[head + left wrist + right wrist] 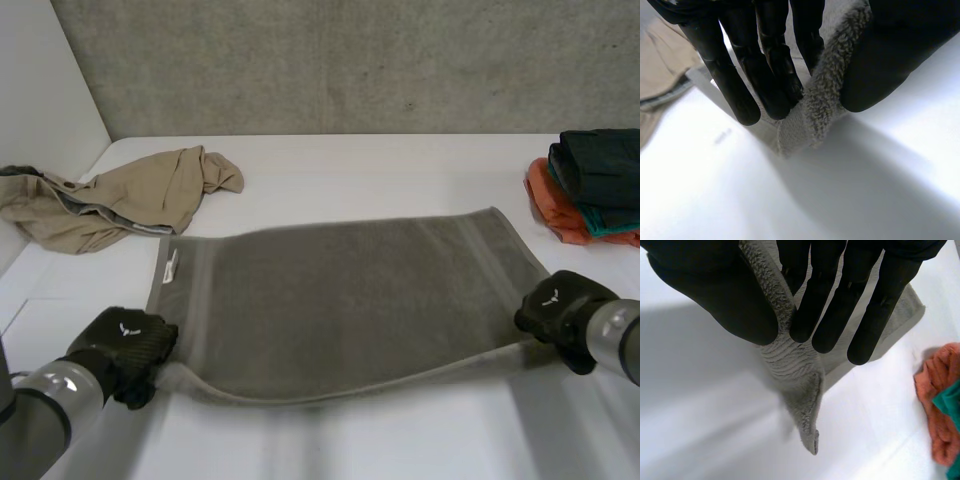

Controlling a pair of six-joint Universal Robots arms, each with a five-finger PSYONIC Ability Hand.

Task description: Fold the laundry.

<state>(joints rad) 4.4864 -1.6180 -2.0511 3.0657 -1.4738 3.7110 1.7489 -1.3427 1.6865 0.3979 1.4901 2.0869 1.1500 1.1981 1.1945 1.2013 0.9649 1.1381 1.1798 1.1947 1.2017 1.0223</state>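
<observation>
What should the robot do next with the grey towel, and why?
Probably lift both near corners together and carry them over to the far edge, folding the grey towel in half. The left hand and the right hand each pinch a near corner between fingers and thumb, and the rest lies spread flat on the white table.

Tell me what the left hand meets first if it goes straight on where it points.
Probably the table, just past its fingertips: the left hand, pinching the towel, points down at bare surface. The beige garment lies off to the side. Depth is unclear.
</observation>
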